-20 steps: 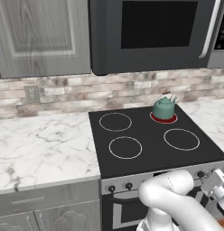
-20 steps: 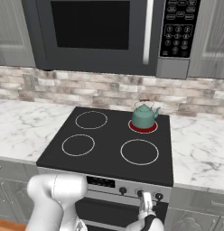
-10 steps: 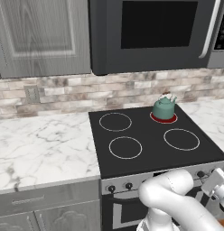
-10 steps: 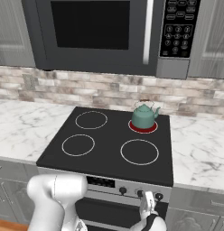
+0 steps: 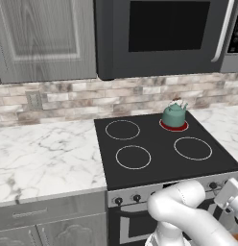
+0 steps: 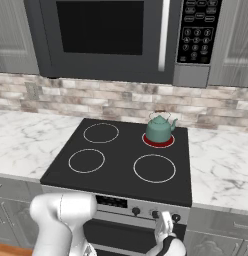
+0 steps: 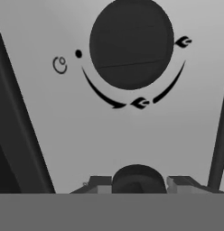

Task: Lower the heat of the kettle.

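The teal-green kettle (image 5: 174, 114) (image 6: 158, 128) stands on the back right burner (image 6: 158, 142), which glows red beneath it. My gripper (image 6: 162, 221) (image 5: 226, 192) is down at the stove's front control panel (image 6: 121, 202), at the right-hand group of knobs. In the hand view, the two fingertips (image 7: 101, 182) sit against either side of a dark knob (image 7: 137, 177). A second, larger dark knob (image 7: 131, 43) with heat marks around it lies beyond. The gripper (image 7: 137, 184) looks shut on the knob between its fingers.
The black cooktop (image 5: 159, 153) has three unlit burners. Marble counters (image 5: 44, 153) (image 6: 221, 165) flank the stove. A microwave (image 6: 111, 35) hangs above, with grey cabinets (image 5: 44, 38) beside it. More knobs (image 5: 126, 199) sit at the panel's left end.
The hand has barely shifted at the control panel. The kettle and the red burner look the same.
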